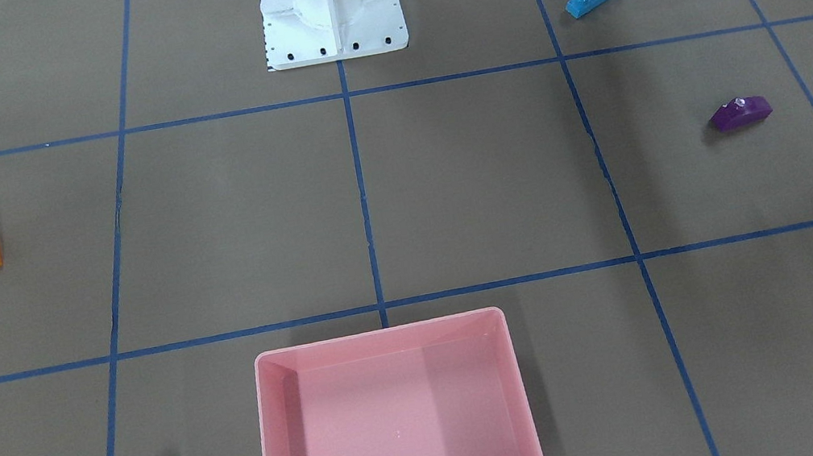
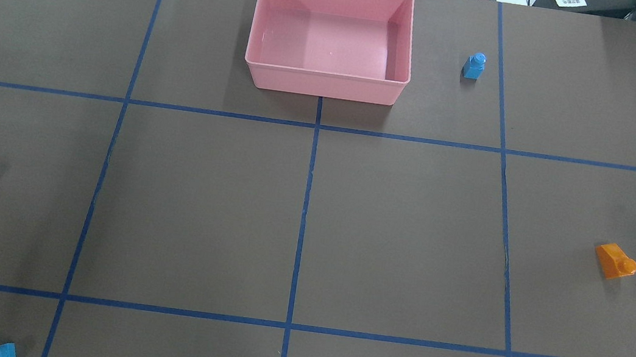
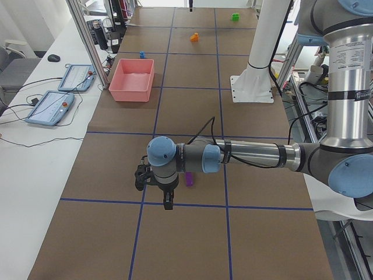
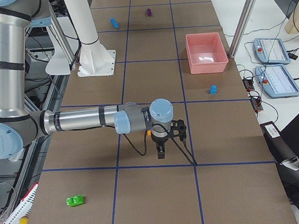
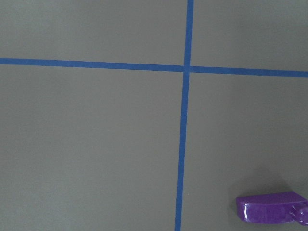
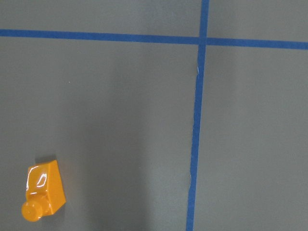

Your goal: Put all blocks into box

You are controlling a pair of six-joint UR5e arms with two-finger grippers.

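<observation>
Left gripper (image 3: 168,201): points down over the table; you cannot tell whether its fingers are parted.
Purple block (image 3: 189,179): on the table just beside your left gripper, at the left wrist view's lower right corner.
Right gripper (image 4: 161,152): points down; you cannot read its fingers either.
Orange block (image 6: 43,190): on the table, lower left in your right wrist view.
Box (image 2: 324,84): well apart from both grippers.
Tiny blue block (image 2: 475,66): near the box, outside it.

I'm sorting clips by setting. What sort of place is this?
Probably a robotics lab or test cell. The brown table is taped into a blue grid, two tablet-like control pendants lie on a white side bench, and a silver industrial robot arm reaches over the table.
</observation>
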